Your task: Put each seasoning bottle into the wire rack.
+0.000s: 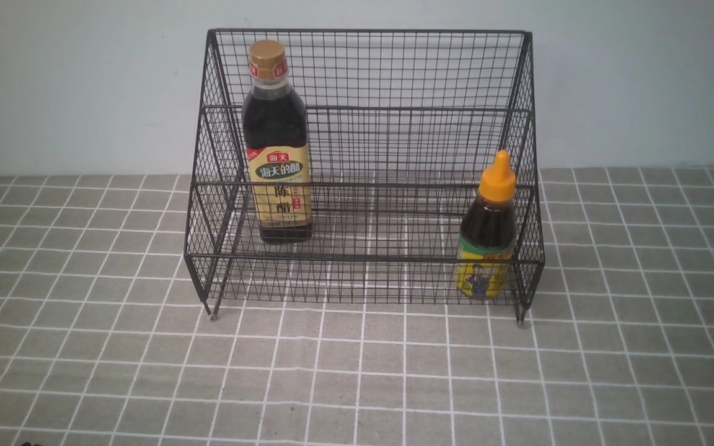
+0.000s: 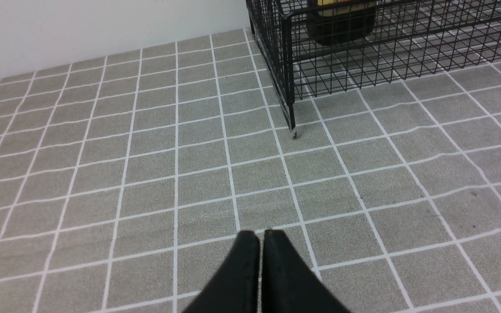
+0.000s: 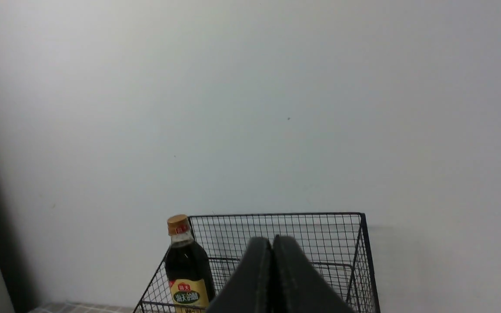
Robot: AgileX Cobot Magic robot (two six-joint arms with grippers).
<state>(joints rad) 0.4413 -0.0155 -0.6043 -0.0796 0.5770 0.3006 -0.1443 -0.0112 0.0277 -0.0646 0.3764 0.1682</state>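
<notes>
Seasoning bottles are both inside the wire rack [image 1: 363, 161]: your left gripper [image 2: 261, 237] and right gripper [image 3: 272, 241] are pressed together, empty; tall bottle [image 1: 276, 145] at 10 o'clock, short bottle [image 1: 487, 229] at 4 o'clock; retreat clear without nudging the mesh

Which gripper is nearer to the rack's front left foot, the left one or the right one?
Left. The left gripper, shut, hovers low over the cloth a few tiles before that foot. The right gripper, shut, is raised high, facing the wire rack from farther back.
</notes>
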